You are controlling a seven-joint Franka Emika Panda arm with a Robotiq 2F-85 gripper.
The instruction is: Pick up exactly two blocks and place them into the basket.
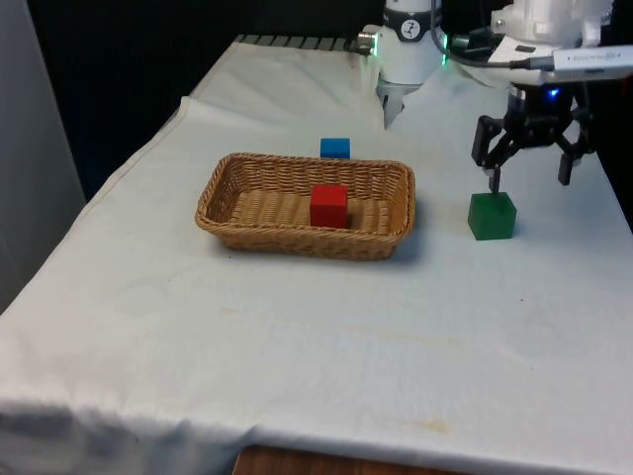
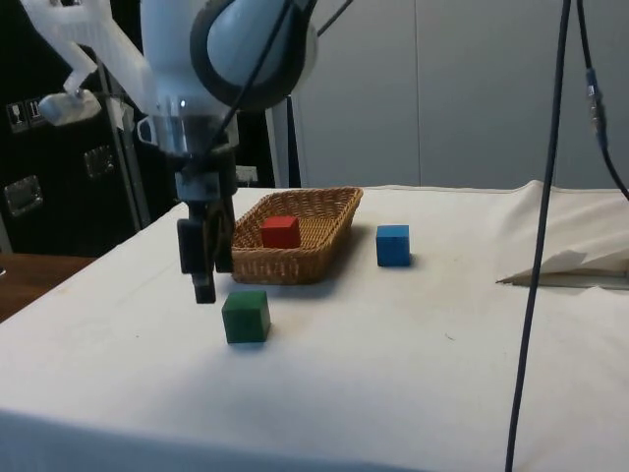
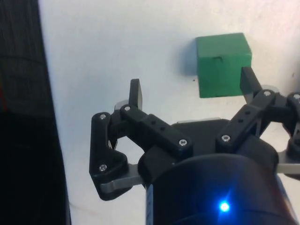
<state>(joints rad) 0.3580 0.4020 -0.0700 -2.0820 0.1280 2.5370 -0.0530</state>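
here the gripper (image 1: 529,178) hangs spread wide, holding nothing, just above the green block (image 1: 492,216) at the front view's right; red block (image 1: 328,206) sits in basket (image 1: 262,230), blue block (image 1: 335,148) behind.

Front view across the table, side view low and nearer, both sharing basket (image 1: 257,230) and blocks

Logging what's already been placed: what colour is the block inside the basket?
Red. The block in the basket shows best in the front view.
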